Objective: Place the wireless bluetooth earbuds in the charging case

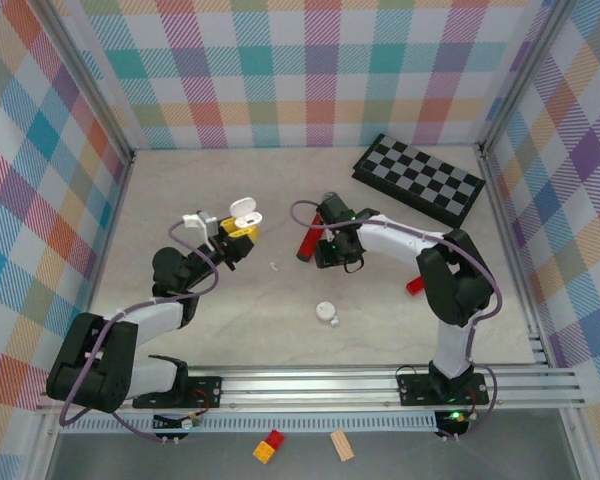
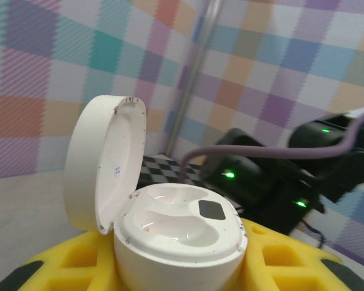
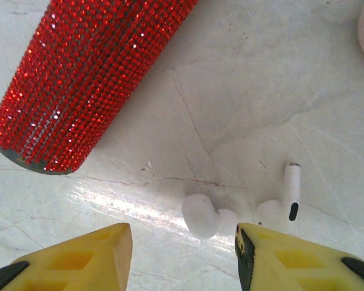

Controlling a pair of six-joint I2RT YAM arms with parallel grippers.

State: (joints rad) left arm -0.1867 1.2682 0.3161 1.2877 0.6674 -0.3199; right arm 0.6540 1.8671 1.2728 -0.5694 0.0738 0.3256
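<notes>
My left gripper (image 1: 236,234) is shut on the white charging case (image 2: 179,227), which sits between its yellow fingers (image 2: 279,257). The case's lid (image 2: 103,163) stands open and both hollows are empty. My right gripper (image 3: 183,245) is open, low over the table beside the red microphone (image 1: 307,245). A small white earbud (image 3: 201,215) lies on the table between its yellow fingertips, touching neither. A stemmed white earbud (image 3: 285,203) lies just beyond the right finger (image 3: 291,257). One more tiny earbud (image 1: 273,266) rests on the table between the arms.
The red glittery microphone (image 3: 91,79) lies close to the left of the right gripper. A closed round white case (image 1: 327,313) sits nearer the front. A chessboard (image 1: 420,178) lies at the back right, and a small red piece (image 1: 415,286) sits by the right arm.
</notes>
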